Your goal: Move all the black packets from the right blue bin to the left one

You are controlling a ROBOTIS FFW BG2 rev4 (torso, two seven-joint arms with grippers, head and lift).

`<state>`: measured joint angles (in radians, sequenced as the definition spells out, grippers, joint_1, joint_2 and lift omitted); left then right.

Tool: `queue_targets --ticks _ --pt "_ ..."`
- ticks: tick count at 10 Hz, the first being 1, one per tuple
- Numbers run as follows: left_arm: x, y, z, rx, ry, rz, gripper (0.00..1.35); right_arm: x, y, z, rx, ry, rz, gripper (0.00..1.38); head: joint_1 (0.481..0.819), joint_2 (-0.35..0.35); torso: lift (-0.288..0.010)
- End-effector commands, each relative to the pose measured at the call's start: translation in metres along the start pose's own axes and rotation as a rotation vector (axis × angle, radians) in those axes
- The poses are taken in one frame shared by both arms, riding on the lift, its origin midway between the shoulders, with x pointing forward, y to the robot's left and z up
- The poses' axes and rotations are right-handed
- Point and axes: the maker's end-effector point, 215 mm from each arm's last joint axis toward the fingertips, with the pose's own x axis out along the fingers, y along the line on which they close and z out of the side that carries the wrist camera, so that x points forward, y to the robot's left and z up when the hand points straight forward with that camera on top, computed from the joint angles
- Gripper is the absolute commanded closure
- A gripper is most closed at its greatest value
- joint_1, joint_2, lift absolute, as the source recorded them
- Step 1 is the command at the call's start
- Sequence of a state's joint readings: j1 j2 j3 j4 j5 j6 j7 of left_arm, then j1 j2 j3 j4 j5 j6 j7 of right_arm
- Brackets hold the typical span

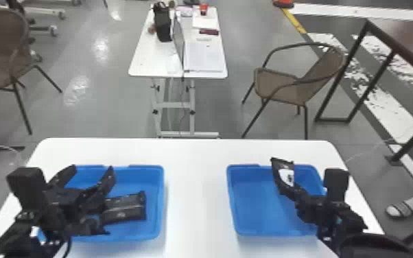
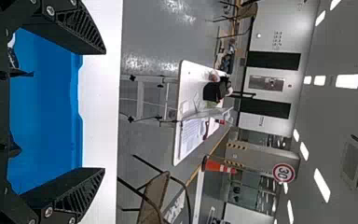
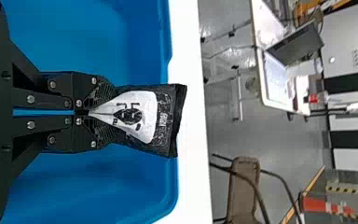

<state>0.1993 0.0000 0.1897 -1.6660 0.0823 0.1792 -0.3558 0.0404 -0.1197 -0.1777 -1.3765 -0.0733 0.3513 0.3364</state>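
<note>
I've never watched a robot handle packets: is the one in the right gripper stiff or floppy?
The black packet probably gives easily: it narrows sharply where the right gripper pinches it. Its broad, straight-edged far end suggests it won't hang fully limp.

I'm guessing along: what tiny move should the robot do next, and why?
Probably raise the right black claw a little, since it pinches a black packet with a white label over the right blue plastic bin, and that packet belongs in the left blue bin.
</note>
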Motion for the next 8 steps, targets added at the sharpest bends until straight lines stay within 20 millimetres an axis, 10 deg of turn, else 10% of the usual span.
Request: queue_targets --ticks 1,4,8 --pt "0.0 0.001 -0.001 -0.027 0.005 0.0 0.14 0.007 0.052 0.037 -0.052 -0.054 0.11 1.14 0.695 -0.066 0.0" --pt "0.001 0.006 0.011 -0.094 -0.003 0.001 0.14 0.03 0.177 0.089 -0.196 -0.12 0.381 1.14 0.695 0.075 0.0" --pt "0.008 -0.013 0.027 -0.204 -0.05 -0.044 0.14 0.029 0.278 0.135 -0.257 -0.207 0.563 1.14 0.695 0.181 0.0"
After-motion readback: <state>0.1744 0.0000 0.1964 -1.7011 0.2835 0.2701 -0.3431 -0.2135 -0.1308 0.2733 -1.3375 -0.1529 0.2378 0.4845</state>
